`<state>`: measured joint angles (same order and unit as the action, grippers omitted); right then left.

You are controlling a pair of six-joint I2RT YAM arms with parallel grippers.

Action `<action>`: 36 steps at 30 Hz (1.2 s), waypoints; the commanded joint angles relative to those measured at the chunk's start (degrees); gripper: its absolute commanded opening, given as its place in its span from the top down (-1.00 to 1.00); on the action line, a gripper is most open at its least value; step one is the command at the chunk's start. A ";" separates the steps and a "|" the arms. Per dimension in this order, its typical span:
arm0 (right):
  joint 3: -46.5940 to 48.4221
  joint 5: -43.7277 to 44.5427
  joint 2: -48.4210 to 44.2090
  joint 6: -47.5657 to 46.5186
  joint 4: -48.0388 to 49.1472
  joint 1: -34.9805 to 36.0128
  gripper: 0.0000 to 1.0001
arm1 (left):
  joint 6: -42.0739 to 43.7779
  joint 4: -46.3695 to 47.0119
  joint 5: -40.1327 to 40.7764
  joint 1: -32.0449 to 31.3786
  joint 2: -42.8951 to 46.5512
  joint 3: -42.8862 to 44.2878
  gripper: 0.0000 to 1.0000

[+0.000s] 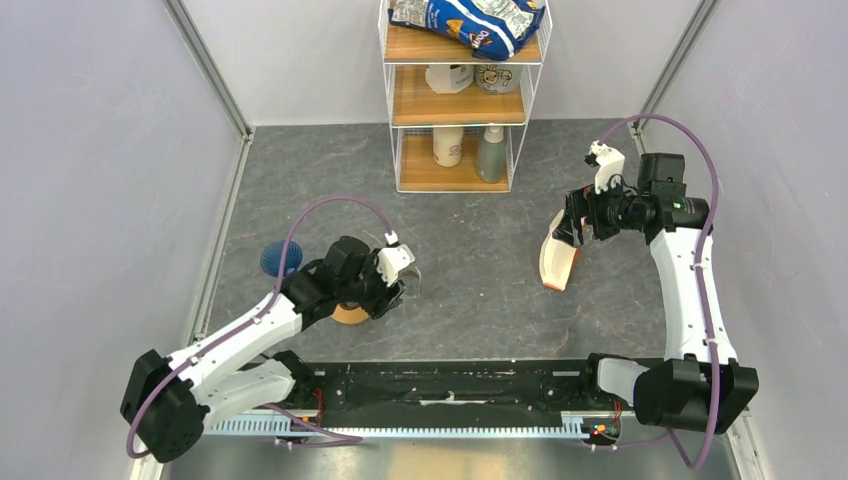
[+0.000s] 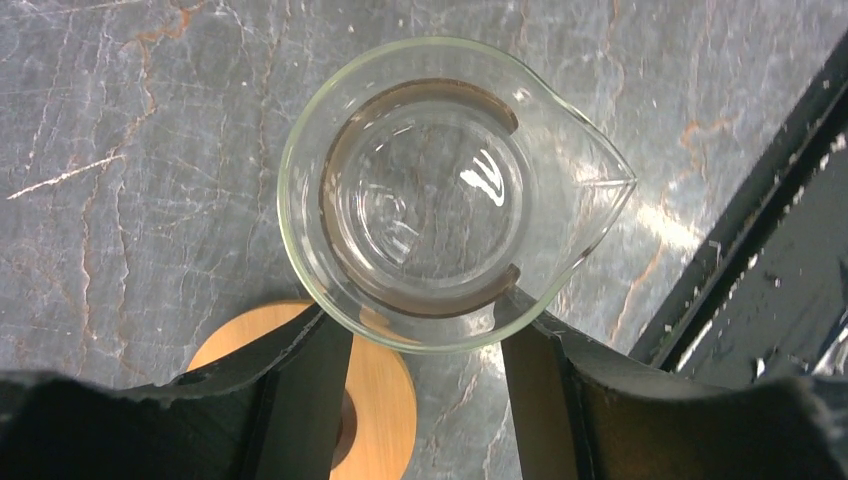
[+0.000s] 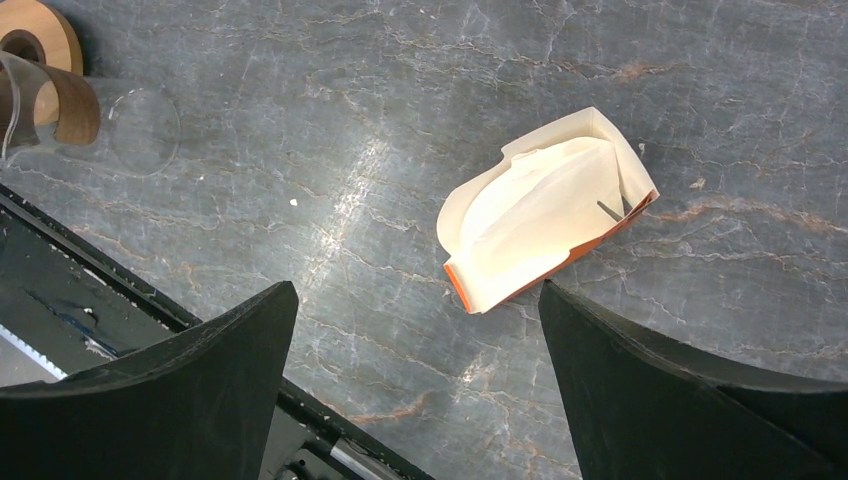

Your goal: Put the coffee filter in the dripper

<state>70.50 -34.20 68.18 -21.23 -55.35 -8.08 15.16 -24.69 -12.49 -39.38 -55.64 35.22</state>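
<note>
The dark blue dripper (image 1: 280, 258) stands on the floor at the left, behind my left arm. No single loose coffee filter shows; white filters stand inside the upright white-and-tan bundle (image 1: 558, 262), seen from above in the right wrist view (image 3: 545, 210). My right gripper (image 1: 572, 228) hovers over that bundle, open and empty (image 3: 415, 290). My left gripper (image 1: 400, 282) points down at a clear glass beaker (image 2: 430, 190). Its jaws are apart, with the tips at the beaker's near rim (image 2: 420, 330).
A flat orange-tan ring (image 2: 385, 400) lies on the floor beside the beaker, under my left finger. It also shows in the top view (image 1: 350, 316). A white wire shelf (image 1: 460, 100) with bottles and a bag stands at the back. The black base rail (image 1: 450, 385) runs along the near edge.
</note>
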 commanded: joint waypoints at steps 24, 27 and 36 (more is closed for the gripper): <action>-0.52 0.27 -0.75 1.52 1.39 0.17 -0.99 | -27.16 29.15 23.84 -10.99 -29.84 15.58 -0.26; -0.71 0.07 -0.68 1.46 1.65 0.21 -0.98 | -26.72 29.61 23.52 -10.99 -31.34 16.69 -0.28; -0.27 -0.94 0.68 2.67 2.40 0.17 -0.98 | -24.59 26.85 20.24 -11.07 -28.49 16.08 -0.49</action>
<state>70.00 -34.09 68.45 -19.51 -54.63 -8.08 -9.56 1.89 9.17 -50.13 -87.64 50.30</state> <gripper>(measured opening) 0.993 0.692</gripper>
